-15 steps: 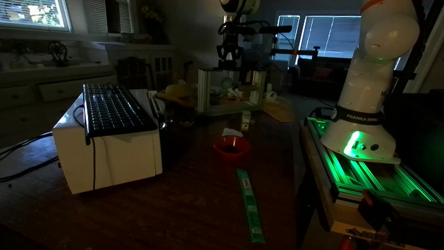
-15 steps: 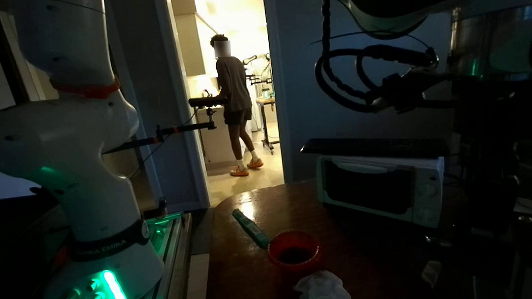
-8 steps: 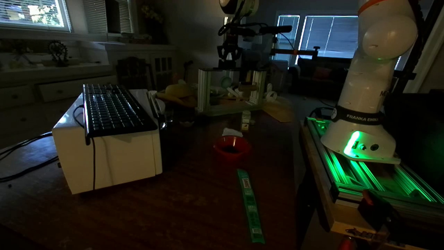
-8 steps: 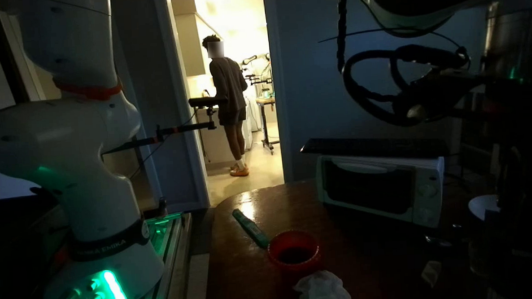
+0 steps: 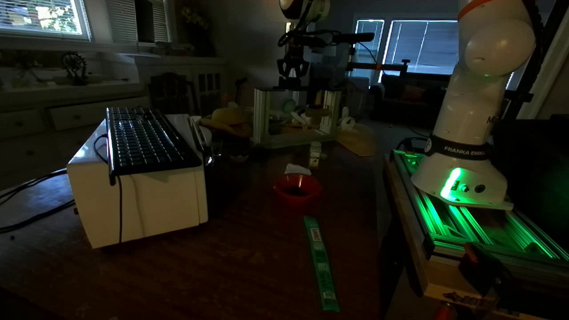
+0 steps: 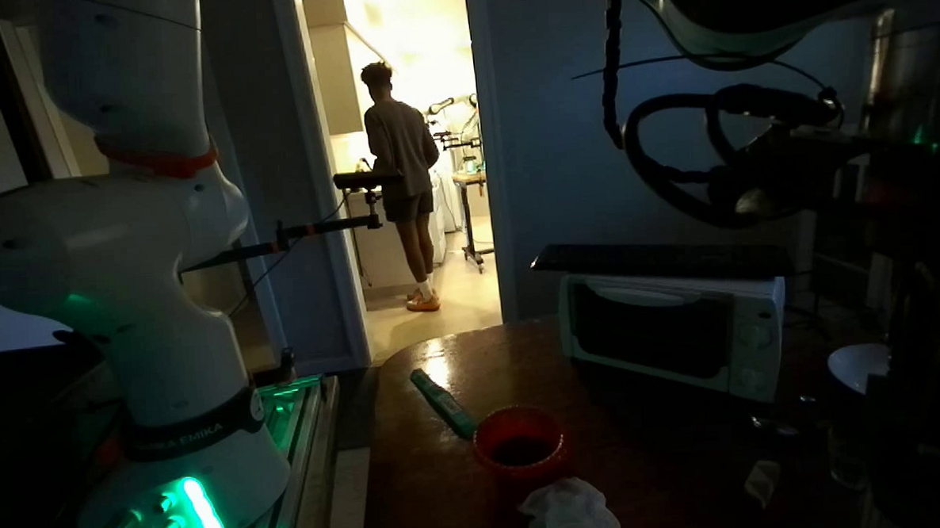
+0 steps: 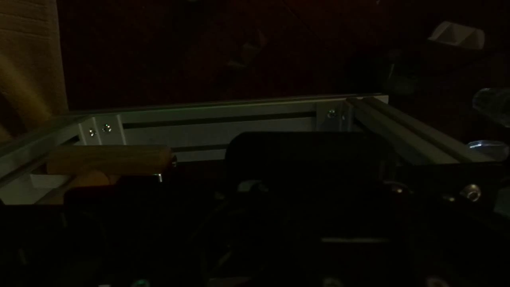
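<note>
A pale frame (image 5: 261, 118) is standing below the gripper (image 5: 292, 79); darkness is hiding its finger spread and any hold

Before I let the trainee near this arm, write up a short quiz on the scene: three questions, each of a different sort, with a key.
1. Multiple choice. What colour is the bowl on the table?
A) blue
B) red
C) yellow

2. True or false. The keyboard rests on top of the toaster oven.

3. Fill in the blank. In an exterior view, the end effector appears just above the pale, open ____.

Key:
1. B
2. True
3. frame
</note>
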Robot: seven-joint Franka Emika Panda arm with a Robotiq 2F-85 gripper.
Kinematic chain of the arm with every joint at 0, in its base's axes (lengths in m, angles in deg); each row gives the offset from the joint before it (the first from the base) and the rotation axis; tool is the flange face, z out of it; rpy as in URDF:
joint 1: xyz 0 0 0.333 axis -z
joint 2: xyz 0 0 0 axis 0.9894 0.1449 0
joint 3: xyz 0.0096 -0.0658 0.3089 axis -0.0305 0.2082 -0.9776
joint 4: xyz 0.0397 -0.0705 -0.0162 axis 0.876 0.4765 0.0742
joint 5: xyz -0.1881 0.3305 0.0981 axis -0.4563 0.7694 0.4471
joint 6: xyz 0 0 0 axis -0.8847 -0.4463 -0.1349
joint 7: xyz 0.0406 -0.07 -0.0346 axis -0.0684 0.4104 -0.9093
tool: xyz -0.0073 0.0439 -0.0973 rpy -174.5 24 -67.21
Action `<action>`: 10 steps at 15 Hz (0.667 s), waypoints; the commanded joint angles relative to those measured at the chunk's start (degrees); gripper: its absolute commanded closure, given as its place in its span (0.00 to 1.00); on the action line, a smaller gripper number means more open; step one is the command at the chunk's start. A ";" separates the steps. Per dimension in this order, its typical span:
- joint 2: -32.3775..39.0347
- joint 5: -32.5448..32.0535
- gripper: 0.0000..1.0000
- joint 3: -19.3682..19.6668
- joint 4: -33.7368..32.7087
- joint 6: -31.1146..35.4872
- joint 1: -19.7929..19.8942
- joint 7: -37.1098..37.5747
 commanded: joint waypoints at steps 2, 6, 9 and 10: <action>0.71 0.10 0.78 -0.05 -1.01 1.19 -0.51 -0.68; 1.14 -0.39 0.78 -0.19 -1.56 1.87 -0.87 -0.68; 2.19 0.27 0.78 -0.36 -2.66 0.80 -0.49 -1.71; 2.67 0.50 0.78 -0.40 -3.16 0.46 -0.34 -2.02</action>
